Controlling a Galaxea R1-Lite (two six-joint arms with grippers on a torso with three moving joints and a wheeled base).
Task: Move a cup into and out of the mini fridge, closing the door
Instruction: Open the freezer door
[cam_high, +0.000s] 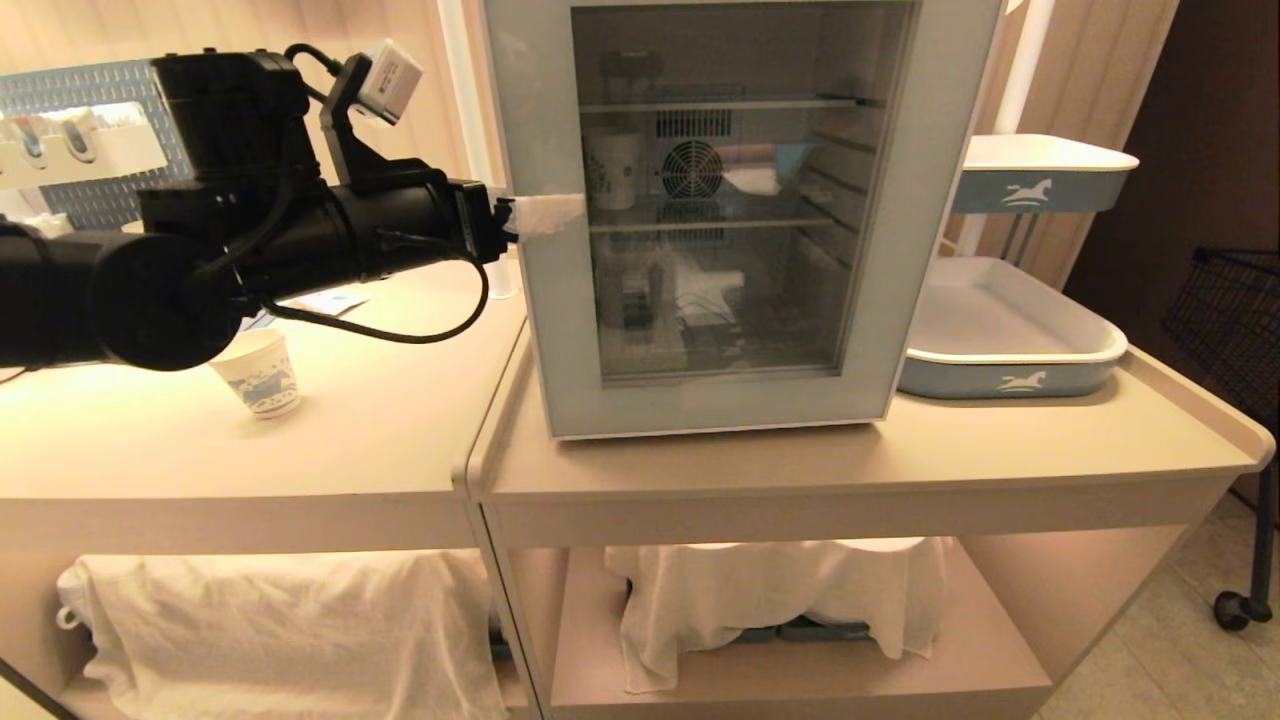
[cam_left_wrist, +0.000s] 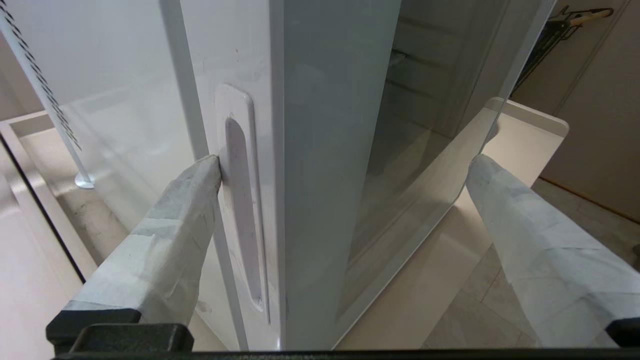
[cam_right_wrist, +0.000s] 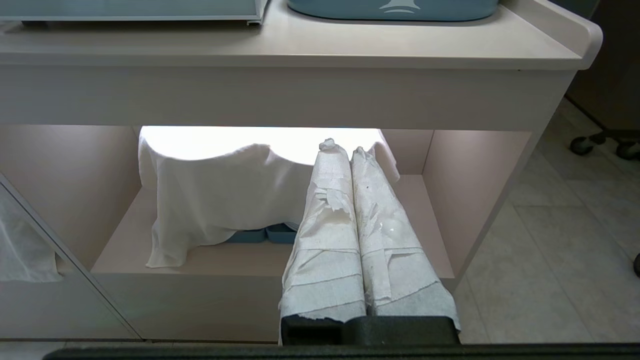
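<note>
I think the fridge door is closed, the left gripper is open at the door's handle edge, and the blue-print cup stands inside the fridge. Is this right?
One detail is wrong. The head view shows the cup standing outside on the counter, left of the mini fridge. The rest holds: the door is closed, and the left gripper is open at its handle edge.

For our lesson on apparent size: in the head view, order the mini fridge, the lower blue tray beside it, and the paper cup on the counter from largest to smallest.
1. mini fridge
2. lower blue tray
3. paper cup

The gaps are plain, so nearness to the camera leaves the order sure.
</note>
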